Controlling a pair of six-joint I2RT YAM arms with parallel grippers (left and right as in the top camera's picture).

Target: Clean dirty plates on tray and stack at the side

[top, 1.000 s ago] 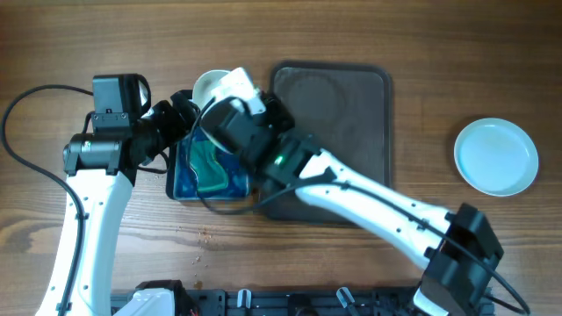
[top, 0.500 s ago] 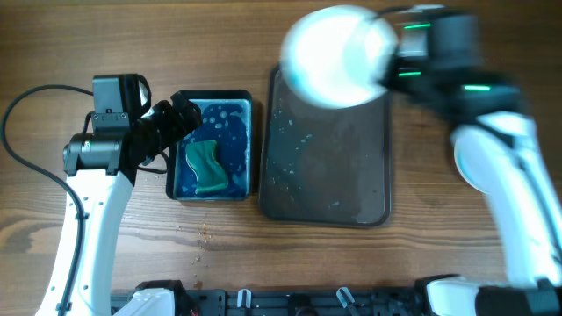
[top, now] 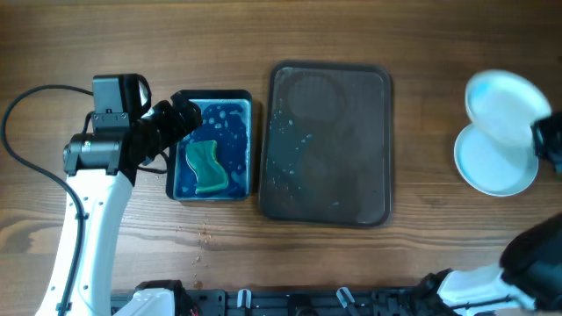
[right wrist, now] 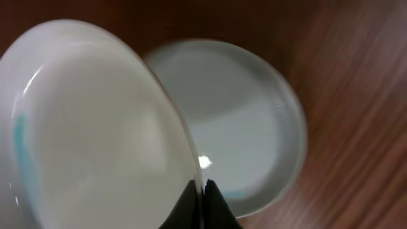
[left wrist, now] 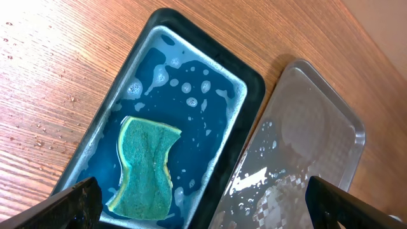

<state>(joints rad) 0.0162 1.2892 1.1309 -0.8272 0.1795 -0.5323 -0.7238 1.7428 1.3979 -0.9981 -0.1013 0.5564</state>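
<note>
Now that we have swung the plate (top: 505, 95) over from the basin (top: 211, 96) to the table's (top: 421, 53) right side, our right jaws pinch its rim above the other plate (top: 492, 171) — tray (top: 351, 175) bare, only stacking left; left jaws gape wide.

A blue basin (top: 233, 127) of soapy water sits at nine o'clock on the wooden bench (top: 351, 35), with a green sponge (top: 206, 167) lying in its six o'clock half.

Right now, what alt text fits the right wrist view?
The right gripper pinches the rim of a pale plate, holding it partly over a second pale plate lying on the wooden table.
</note>
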